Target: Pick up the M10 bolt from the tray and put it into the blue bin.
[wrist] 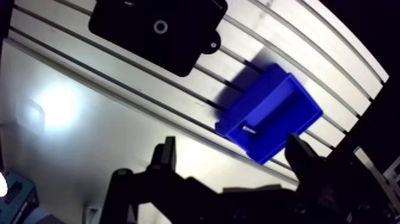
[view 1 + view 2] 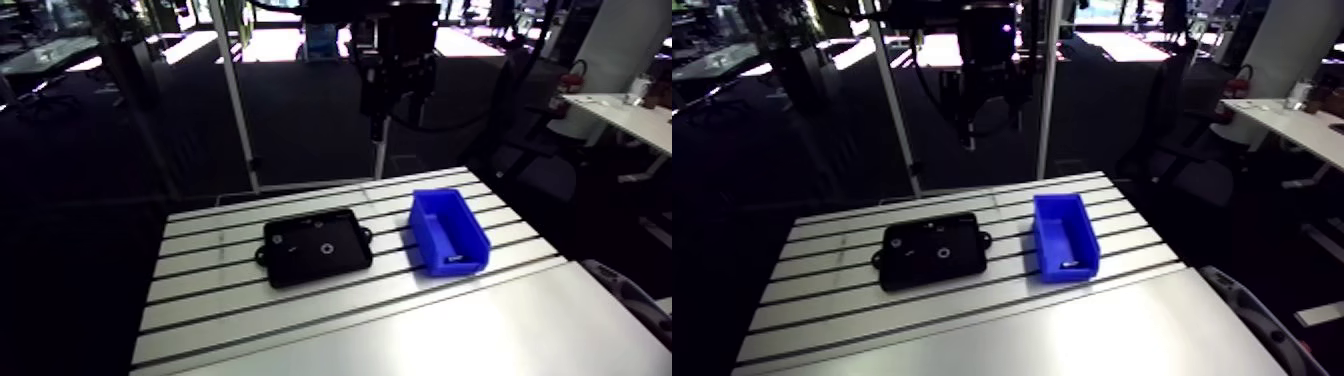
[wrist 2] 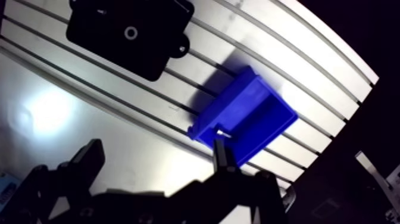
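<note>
The bolt (image 2: 455, 258) is seen lying inside the blue bin (image 2: 421, 236), on its floor and close against the end wall nearest the arm camera. It is laid flat, and its long axis is set across the bin's width, along that end wall and roughly in line with the slots of the surface (image 2: 250, 320). It shows only as a short pale streak, so which end carries the head cannot be told.

The bin is stood upright on the surface with its own long axis across the slots. The black tray (image 2: 345, 268) is placed just beside it, with a narrow strip of surface between them. A pale ring (image 2: 326, 249) and a few small bright specks are seen in the tray.

In the wrist view the jaws are spread wide, and nothing is held between them. They are raised well above the surface, and the bin with the bolt is seen below, ahead of and between the two fingers (image 1: 167, 156).
</note>
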